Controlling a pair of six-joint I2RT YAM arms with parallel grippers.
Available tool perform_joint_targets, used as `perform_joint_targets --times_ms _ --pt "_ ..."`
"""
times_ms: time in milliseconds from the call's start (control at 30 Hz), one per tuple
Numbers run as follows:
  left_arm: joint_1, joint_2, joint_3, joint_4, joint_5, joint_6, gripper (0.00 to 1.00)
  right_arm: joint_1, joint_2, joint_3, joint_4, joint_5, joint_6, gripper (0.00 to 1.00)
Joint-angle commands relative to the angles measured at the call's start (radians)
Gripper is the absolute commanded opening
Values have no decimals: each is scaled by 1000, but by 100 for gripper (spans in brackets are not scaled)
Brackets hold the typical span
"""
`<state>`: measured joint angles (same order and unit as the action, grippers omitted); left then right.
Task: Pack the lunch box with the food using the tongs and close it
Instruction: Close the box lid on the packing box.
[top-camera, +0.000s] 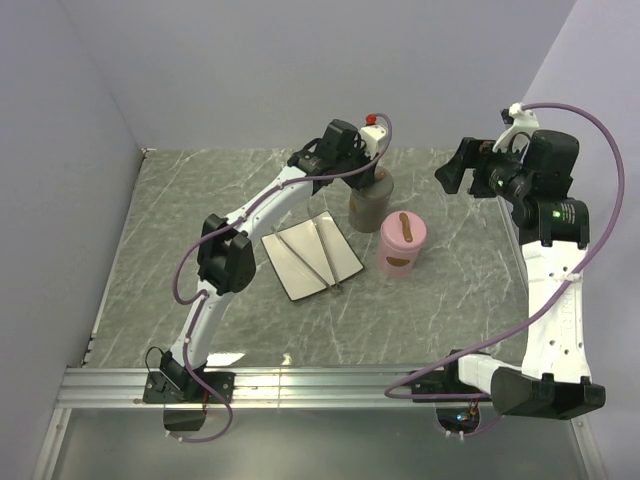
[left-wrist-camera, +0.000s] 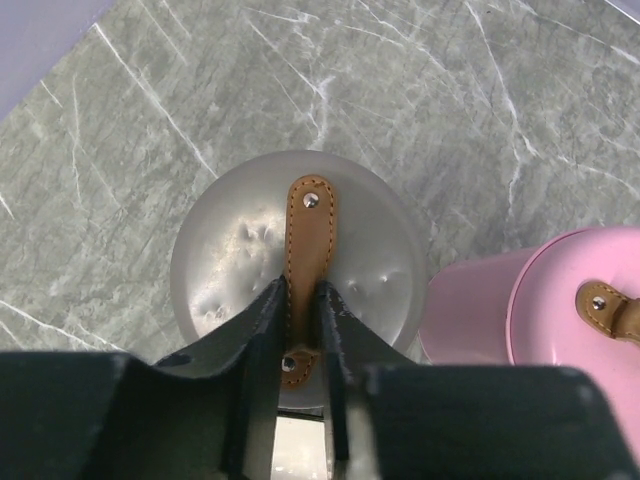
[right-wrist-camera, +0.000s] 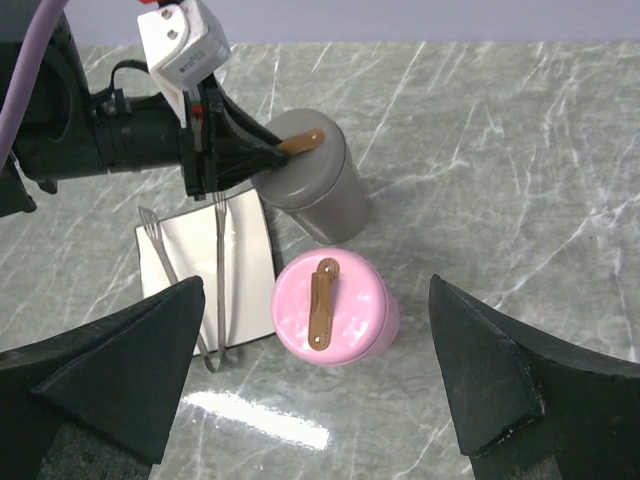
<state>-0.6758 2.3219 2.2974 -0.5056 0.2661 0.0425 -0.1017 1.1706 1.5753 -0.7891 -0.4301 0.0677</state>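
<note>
The left wrist shows us the left gripper (left-wrist-camera: 298, 290) jaws narrow astride the strap (left-wrist-camera: 308, 225) of the grey tin (left-wrist-camera: 230, 250), grip uncertain; the right gripper (right-wrist-camera: 315, 282) jaws gape wide.

White arm links (top-camera: 552, 310), black joints (top-camera: 225, 255), looping purple cables (top-camera: 617, 165), small green lights (top-camera: 553, 212).

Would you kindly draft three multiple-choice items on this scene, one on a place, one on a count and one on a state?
1. Where do the thin silver metal tongs lie? A on the white square tray; B on a pink lid; C in a gripper.
2. How many round strap-lidded canisters are there? A one; B two; C three.
3. How is the right gripper? A wide open, empty; B shut on tongs; C shut on a strap.
Key: 1 A, both arms rest on it; 2 B, the grey metal canister and the pink canister; 3 A, its jaws stand far apart.
</note>
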Motion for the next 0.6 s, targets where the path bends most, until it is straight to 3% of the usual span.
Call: perform_joint_targets --times_ms 0,67,333,567 --pt "-16 10 34 -16 15 19 27 -3 -6 -11 19 -32 -11 99" --pt "-19 2 33 -14 15 19 34 -1 3 -11 21 -38 -9 99" --pt "-19 -38 42 -10 12 17 38 -3 12 -14 27 -48 -5 98" --pt "-21 -75 37 10 21 4 52 -1 15 -15 27 -58 -9 98"
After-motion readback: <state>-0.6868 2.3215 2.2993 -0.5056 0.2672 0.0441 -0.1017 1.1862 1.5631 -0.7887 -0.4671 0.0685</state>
